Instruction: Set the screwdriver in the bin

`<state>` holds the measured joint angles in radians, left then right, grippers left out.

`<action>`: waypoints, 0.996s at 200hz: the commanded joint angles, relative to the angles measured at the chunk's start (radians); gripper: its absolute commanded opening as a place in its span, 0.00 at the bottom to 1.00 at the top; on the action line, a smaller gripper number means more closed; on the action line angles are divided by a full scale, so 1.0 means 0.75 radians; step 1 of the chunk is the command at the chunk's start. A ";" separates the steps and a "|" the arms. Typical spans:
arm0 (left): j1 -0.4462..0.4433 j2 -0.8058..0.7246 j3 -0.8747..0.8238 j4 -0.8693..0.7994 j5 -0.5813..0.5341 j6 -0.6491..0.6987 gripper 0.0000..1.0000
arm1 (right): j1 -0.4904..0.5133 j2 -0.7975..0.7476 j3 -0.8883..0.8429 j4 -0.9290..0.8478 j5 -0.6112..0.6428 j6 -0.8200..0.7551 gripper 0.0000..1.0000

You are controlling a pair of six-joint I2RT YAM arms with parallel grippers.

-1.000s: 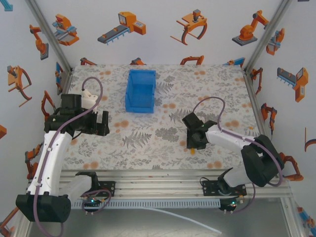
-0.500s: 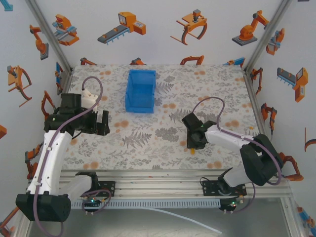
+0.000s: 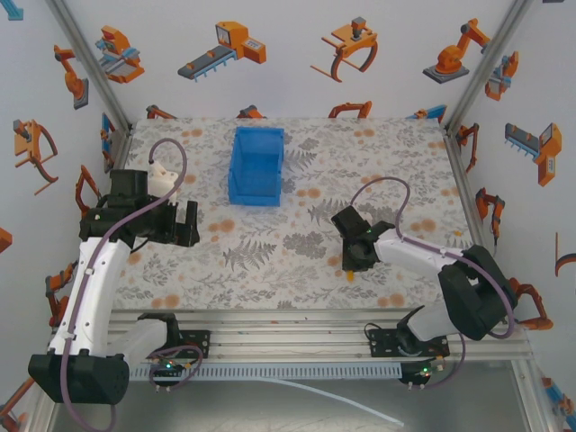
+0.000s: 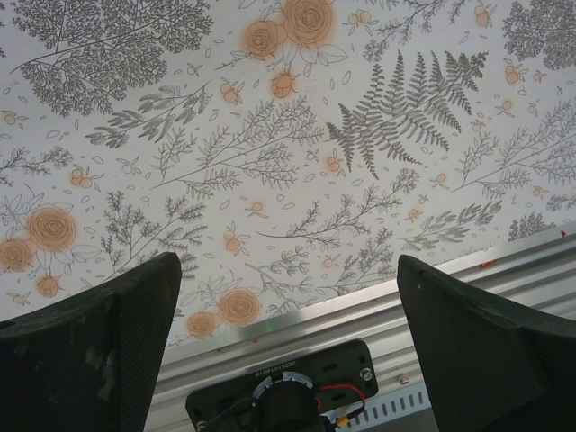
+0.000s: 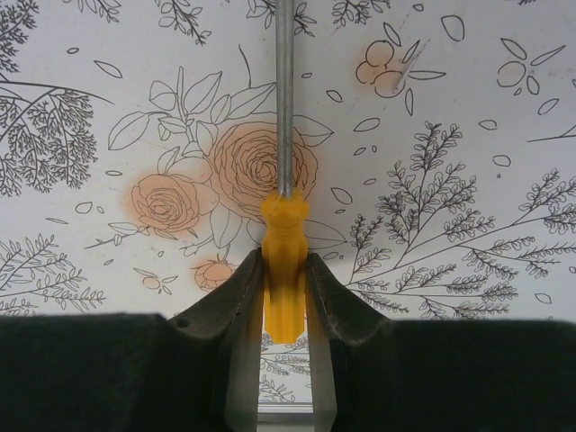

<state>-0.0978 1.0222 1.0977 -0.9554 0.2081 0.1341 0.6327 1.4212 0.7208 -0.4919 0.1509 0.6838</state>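
Observation:
The screwdriver (image 5: 284,229) has an orange-yellow handle and a thin metal shaft that runs straight up out of the right wrist view. My right gripper (image 5: 284,265) is shut on the handle, one finger pressed to each side. From above, the right gripper (image 3: 356,254) sits low over the table's front right, and the orange handle end (image 3: 349,274) pokes out toward the near edge. The blue bin (image 3: 256,166) stands upright at the back centre-left, well away from both grippers. At the left side of the table my left gripper (image 3: 186,225) is open, with nothing between its fingers (image 4: 99,342).
The floral tablecloth (image 3: 297,252) covers the table between the bin and the right gripper. An aluminium rail (image 3: 288,328) and the arm bases run along the near edge. The left arm's base mount (image 4: 283,396) lies below the left gripper.
My right gripper has stayed in about the same place with the screwdriver in it. The left arm and the bin have not moved.

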 commanded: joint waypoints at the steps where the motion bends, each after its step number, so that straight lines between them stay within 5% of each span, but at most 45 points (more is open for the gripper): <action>1: -0.007 -0.023 0.030 -0.036 0.023 0.052 0.97 | 0.007 -0.036 -0.003 -0.056 0.062 -0.022 0.20; 108: -0.009 -0.074 0.004 -0.057 0.010 0.079 0.97 | 0.013 -0.126 0.364 -0.298 0.101 -0.167 0.20; 199: -0.009 -0.074 0.013 -0.062 0.030 0.061 0.97 | 0.111 0.370 1.251 -0.405 0.061 -0.366 0.19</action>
<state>-0.0986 0.9771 1.0977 -0.9806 0.2062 0.1741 0.6868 1.5803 1.4914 -0.7624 0.2020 0.4744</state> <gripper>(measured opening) 0.974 0.249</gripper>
